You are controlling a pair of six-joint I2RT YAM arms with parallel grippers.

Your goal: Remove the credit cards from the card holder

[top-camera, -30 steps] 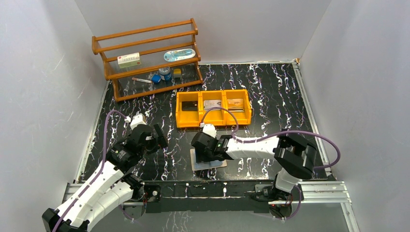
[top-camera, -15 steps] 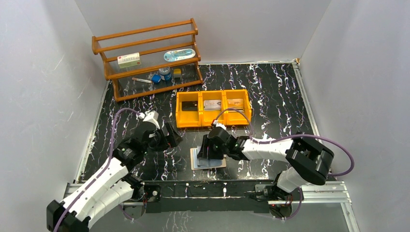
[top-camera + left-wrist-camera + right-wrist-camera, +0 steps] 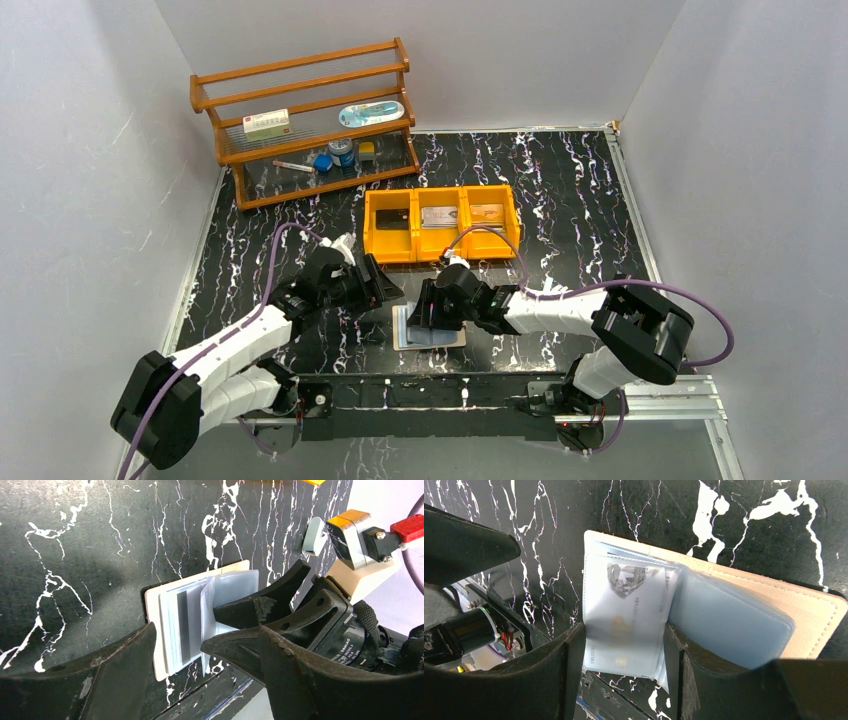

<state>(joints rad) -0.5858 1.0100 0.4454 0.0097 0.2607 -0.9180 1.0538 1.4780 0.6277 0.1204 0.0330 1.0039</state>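
**Left arm.** From its base at the near left corner of the bench (image 3: 570, 200) the arm reaches forward and to the right. The forearm is low and the wrist turns toward the centre. The left gripper (image 3: 385, 287) has its jaws spread and grasps nothing. Its tips are just beside the far left corner of the card holder (image 3: 440, 338).

**Right arm.** The elbow is folded at the near right and the forearm runs left, low over the bench. The right gripper (image 3: 624, 647) points down onto the card holder. Its fingers (image 3: 566, 670) stand apart, one at the outer edge of the left pocket panel and the other at the central crease. It cannot be told whether they squeeze the panel.

**Card holder.** It lies open at the middle of the bench's near edge, just ahead of the rail. The tan cover is down and the two pale blue shiny panels are up. A silvery-grey card (image 3: 624, 605) with faint print shows through the left panel. The right panel bulges upward and its contents are not discernible.

**Beyond.** A yellow bin (image 3: 441, 189) sits mid-bench, near the grippers. It holds a dark card (image 3: 393, 222) in the left compartment, a silver card (image 3: 440, 217) in the middle and a tan card (image 3: 487, 213) in the right. A wooden rack (image 3: 198, 93) stands at the far left corner.
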